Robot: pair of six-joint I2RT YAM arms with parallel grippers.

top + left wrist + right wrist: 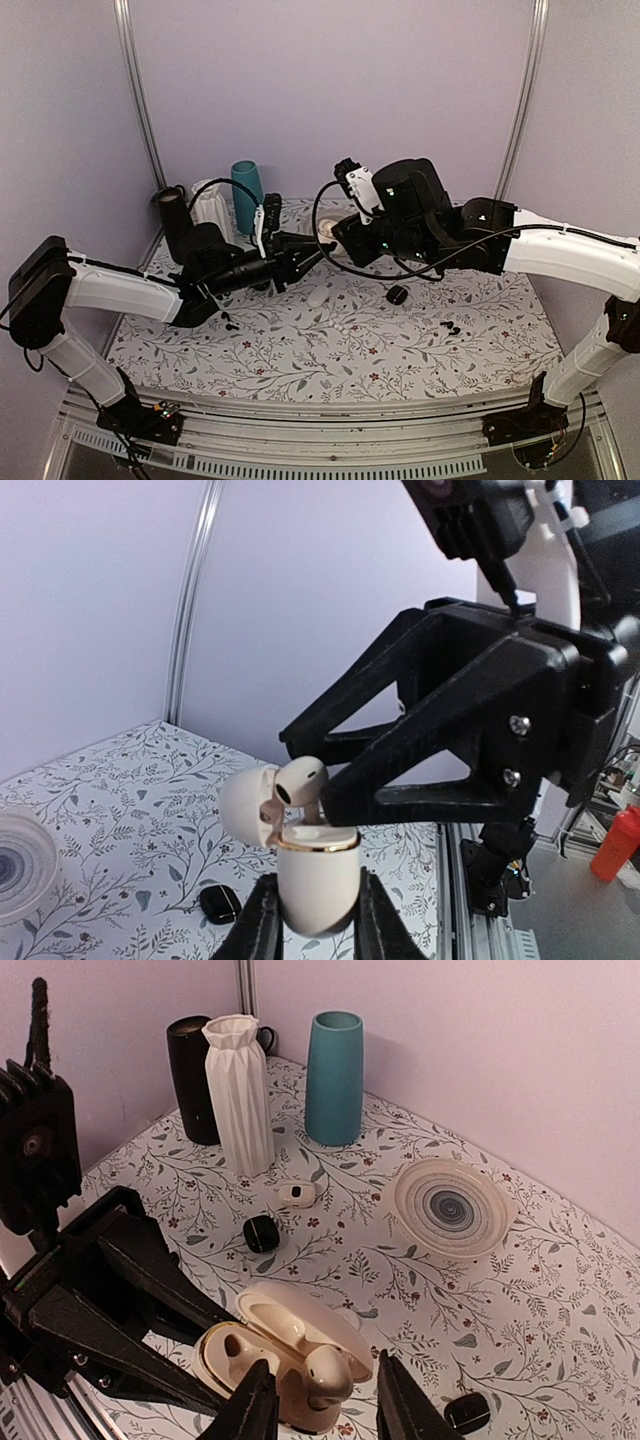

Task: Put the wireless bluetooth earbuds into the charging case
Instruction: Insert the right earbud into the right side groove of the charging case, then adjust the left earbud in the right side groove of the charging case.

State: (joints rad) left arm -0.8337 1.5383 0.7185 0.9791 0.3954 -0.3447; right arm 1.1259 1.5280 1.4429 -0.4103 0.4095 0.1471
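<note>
My left gripper (315, 905) is shut on the lower half of the white charging case (318, 875) and holds it upright above the table, lid open. A white earbud (300, 780) stands stem-down in one well of the case, its head above the gold rim. In the right wrist view the earbud (335, 1372) lies between the fingers of my right gripper (325, 1405), which is open with a gap on each side. The case's other well (232, 1345) is dark and empty. A second white earbud is not clearly in view.
A ribbed plate (452, 1207), a teal vase (333, 1078), a white vase (240, 1095) and a black cylinder (192, 1080) stand at the back. Black cases (262, 1232) (467, 1412) and a small white case (297, 1193) lie on the floral cloth. Black earbuds (450, 328) lie right.
</note>
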